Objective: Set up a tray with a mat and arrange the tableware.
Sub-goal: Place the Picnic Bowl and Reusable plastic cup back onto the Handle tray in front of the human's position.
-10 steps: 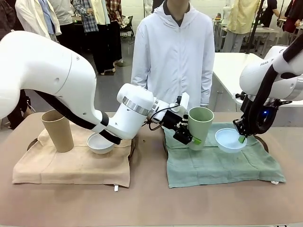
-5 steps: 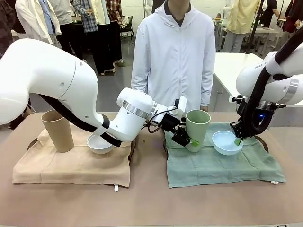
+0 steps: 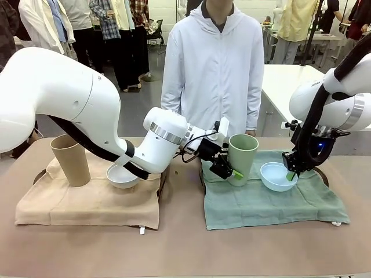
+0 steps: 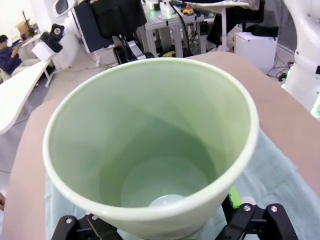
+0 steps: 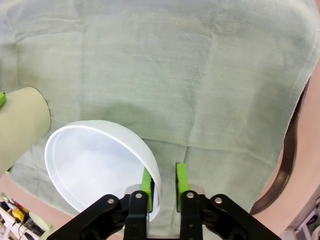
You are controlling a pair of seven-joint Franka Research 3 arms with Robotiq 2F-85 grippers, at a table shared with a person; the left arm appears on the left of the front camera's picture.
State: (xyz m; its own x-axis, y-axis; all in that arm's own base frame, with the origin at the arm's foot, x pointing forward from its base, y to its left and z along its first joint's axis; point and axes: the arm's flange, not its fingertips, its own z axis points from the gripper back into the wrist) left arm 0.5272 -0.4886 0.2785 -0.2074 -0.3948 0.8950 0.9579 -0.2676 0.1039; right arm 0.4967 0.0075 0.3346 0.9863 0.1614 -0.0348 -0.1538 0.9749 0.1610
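A pale green cup (image 3: 243, 157) stands upright on the green mat (image 3: 272, 202). My left gripper (image 3: 232, 169) reaches across to it, jaws spread wide either side of its base. In the left wrist view I look down into the cup (image 4: 150, 150), with the left gripper (image 4: 160, 222) below it. A light blue bowl (image 3: 276, 176) rests on the same mat. My right gripper (image 5: 164, 180) straddles the bowl's (image 5: 95, 165) rim, open, one pad clear of it. A tan cup (image 3: 71, 160) and a white bowl (image 3: 123, 175) sit on the beige mat (image 3: 87, 202).
A dark tray rim (image 5: 290, 150) shows under the green mat's edge, and another tray (image 3: 163, 179) lies under the beige mat. A person in a white hooded top (image 3: 212, 69) stands at the far side. Bare table (image 3: 185, 249) runs along the front.
The blue bowl has come down and a little left onto the green mat, and my right jaws have parted off its rim. The green cup now stands upright, my left jaws wider.
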